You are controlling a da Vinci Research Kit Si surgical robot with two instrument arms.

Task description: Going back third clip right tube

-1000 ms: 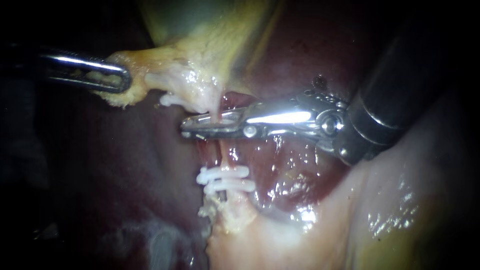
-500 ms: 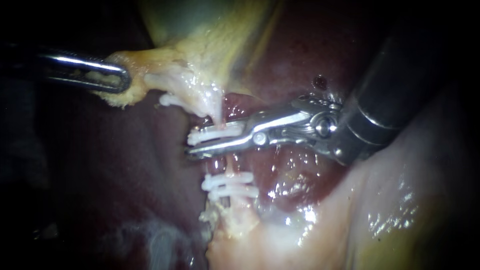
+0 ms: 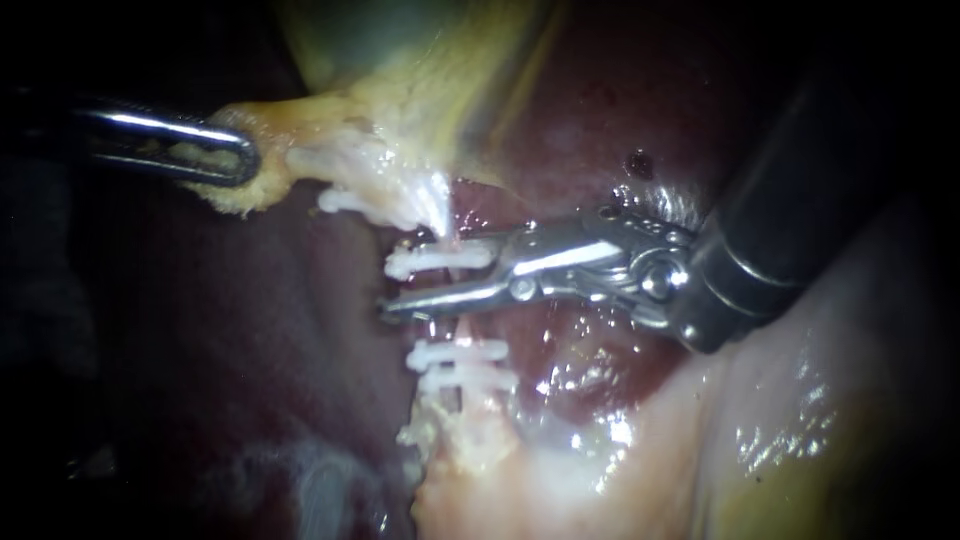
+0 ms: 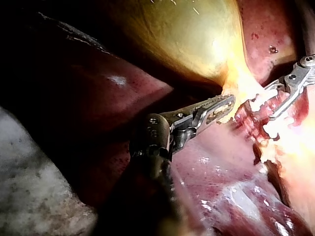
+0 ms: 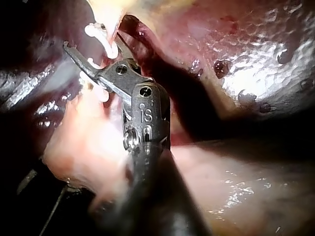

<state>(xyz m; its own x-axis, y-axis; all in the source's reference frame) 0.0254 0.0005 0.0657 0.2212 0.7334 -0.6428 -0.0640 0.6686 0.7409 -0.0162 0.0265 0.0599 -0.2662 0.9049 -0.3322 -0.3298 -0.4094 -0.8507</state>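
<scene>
Closest to the endoscope is a patch of pale tissue, wet and shiny, low on the right side. Just over it, the thick dark shaft of the right instrument comes in from the upper right. Its two thin metal jaws are released: a clear gap shows between them.

A white top clip lies in that gap. It sits across the thin pink tube and pinches it. The lower jaw hangs a little way under the top clip and does not touch it. I cannot tell if the upper jaw touches it. In the right wrist view the jaws also spread wide, with the white clip between their tips.

A bit further down the same tube are two lower clips. They are white too, and they sit close together, one just under the other.

Behind all this is the dark red liver, wet and shiny near the clips.

Further back, the tube goes up into the yellow gallbladder. The left instrument comes in from the left. Its jaws are clenched on a yellow flap at the gallbladder's edge. It is well apart from the right instrument.
</scene>
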